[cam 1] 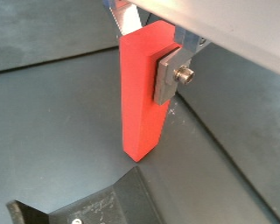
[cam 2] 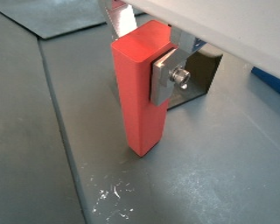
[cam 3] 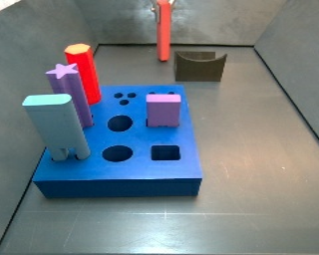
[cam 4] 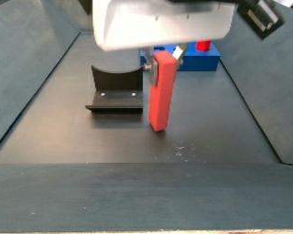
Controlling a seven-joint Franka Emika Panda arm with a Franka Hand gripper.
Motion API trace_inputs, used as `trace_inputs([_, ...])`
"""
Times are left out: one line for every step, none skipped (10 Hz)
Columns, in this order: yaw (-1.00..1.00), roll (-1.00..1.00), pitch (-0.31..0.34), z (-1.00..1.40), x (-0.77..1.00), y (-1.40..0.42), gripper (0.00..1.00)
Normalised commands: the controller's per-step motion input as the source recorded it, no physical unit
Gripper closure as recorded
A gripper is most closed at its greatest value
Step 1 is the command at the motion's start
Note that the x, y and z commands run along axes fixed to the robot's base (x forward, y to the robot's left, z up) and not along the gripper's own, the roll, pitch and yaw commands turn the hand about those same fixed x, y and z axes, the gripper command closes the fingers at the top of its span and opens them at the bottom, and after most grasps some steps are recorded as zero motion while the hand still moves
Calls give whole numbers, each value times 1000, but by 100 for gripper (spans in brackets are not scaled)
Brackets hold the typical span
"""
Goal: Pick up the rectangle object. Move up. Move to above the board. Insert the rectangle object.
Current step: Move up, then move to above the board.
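1. Dark grey metal flooring (cam 4: 63,110) with sloped grey walls forms the work area in every view.
2. At the far end of the bin in a side view, the gripper (cam 3: 162,4) hangs at the upper edge of the picture; in both wrist views its silver finger (cam 1: 170,73) (cam 2: 167,75) presses flat against the bar's upper part, so the gripper (cam 1: 154,61) is clamped on the rectangle object.
3. Upright between the plates is the rectangle object (cam 1: 143,96) (cam 2: 140,92) (cam 3: 163,32) (cam 4: 163,90), a red-orange bar; whether its lower end touches the floor or hangs just above it cannot be told.
4. Just beside the bar stands the fixture (cam 4: 114,89) (cam 3: 199,65), a dark bracket on a base plate; in a wrist view it shows behind the bar (cam 2: 199,74).
5. Well apart from the bar lies the board (cam 3: 123,159), a bright blue block, whose square hole (cam 3: 165,152) and round holes are open.
6. Standing in the board are a pale blue peg (cam 3: 56,125), a purple star-topped peg (cam 3: 67,92), a red peg with a yellowish top (cam 3: 84,70) and a short purple block (cam 3: 162,108).
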Motion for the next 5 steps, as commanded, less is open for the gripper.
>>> trace_inputs([-42,8,21,705,-21,35,100])
trace_inputs([-39,17,34,522,-16,21,100])
trace_inputs([-37,20,39,426,-12,18,100])
trace_inputs([-33,26,54,227,-5,16,100])
trace_inputs([-377,240,97,1000,-215,-296,100])
